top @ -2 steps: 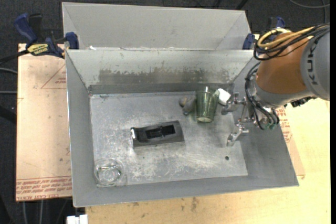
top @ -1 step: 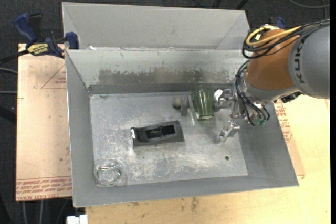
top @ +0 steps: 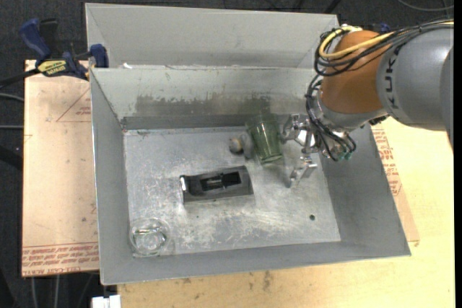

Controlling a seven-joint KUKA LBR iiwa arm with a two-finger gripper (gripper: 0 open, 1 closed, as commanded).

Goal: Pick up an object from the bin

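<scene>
My gripper [top: 293,154] hangs over the right part of the bin floor, open, with nothing between its two metal fingers. Just left of it lies a greenish clear plastic cup [top: 263,141] on its side, close to the upper fingertip [top: 289,132] but apart from it. A small brownish pebble-like lump [top: 236,146] rests against the cup's left side. Further left and lower lies a flat black rectangular device [top: 216,185], well away from the fingers.
A clear round glass [top: 149,236] stands in the bin's front left corner. The arm with its orange cover and cables reaches in over the right rim. A small dark speck [top: 312,216] lies on the floor below the gripper.
</scene>
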